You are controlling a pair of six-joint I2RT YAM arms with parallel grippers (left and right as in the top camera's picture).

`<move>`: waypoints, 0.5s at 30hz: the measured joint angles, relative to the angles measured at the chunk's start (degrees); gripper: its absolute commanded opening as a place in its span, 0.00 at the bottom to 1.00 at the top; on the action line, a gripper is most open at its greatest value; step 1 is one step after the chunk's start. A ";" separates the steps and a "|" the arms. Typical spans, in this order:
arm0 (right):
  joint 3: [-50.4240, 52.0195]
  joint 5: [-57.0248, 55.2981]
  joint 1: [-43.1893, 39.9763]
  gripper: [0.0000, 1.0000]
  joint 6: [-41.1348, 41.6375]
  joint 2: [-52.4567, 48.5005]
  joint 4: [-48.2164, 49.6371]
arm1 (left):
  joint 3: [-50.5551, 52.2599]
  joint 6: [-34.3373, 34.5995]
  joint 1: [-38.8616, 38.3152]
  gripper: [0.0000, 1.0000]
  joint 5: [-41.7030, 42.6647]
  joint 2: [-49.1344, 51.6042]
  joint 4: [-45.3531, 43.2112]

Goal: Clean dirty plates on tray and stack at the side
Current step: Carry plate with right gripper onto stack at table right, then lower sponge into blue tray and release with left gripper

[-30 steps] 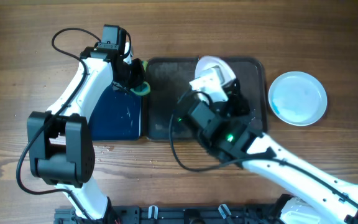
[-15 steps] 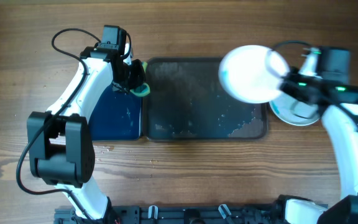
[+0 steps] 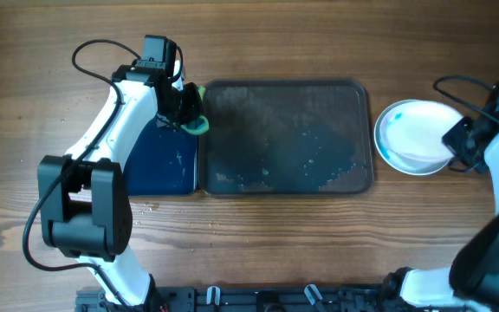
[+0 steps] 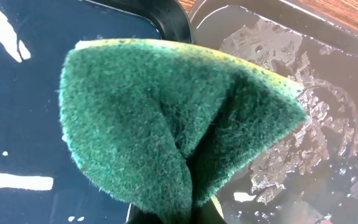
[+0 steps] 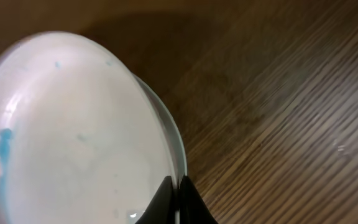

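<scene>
A dark grey wet tray [image 3: 286, 178] lies in the middle of the table with no plates on it. My left gripper [image 3: 192, 119] is shut on a green sponge [image 3: 199, 124] at the tray's left rim; the sponge fills the left wrist view [image 4: 166, 118]. My right gripper [image 3: 456, 141] is shut on the rim of a white plate [image 3: 416, 137], which lies over a light blue-rimmed plate on the table right of the tray. In the right wrist view the jaws [image 5: 178, 190] pinch the plate's edge [image 5: 73, 130].
A dark blue tray [image 3: 165, 160] lies left of the tray, under the left arm. Water and soap residue [image 3: 327, 169] spread over the tray floor. Bare wooden table [image 3: 258, 43] surrounds everything.
My right arm carried the white plate from the tray, rightwards over its right edge, and down onto the plate at the side. The left arm has not moved.
</scene>
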State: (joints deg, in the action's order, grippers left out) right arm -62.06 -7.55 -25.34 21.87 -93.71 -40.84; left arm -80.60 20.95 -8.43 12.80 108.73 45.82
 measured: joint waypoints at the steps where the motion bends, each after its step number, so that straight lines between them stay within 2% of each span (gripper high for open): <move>1: 0.00 0.00 0.00 0.24 0.00 -2.12 -0.44 | 0.00 0.00 0.00 0.04 -0.15 0.02 0.02; 2: 0.00 0.33 0.00 0.36 0.00 -3.63 -0.52 | 0.00 0.00 0.00 0.04 -0.15 0.00 0.00; 5: 0.00 2.64 0.00 0.59 -0.09 -4.57 -0.74 | 0.00 -0.04 0.02 0.04 -0.17 0.00 0.07; 11: -5.99 12.09 0.00 0.75 -3.32 -2.84 -5.70 | 0.00 -2.49 1.53 0.04 -3.02 -5.09 6.99; 15: -9.51 19.89 0.02 0.79 -5.81 2.47 -5.53 | -0.15 -7.98 6.05 0.04 -8.61 -10.05 12.09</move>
State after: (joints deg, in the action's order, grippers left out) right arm -71.57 12.34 -25.32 16.05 -91.24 -46.37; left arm -80.75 12.97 -2.37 4.19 98.67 57.91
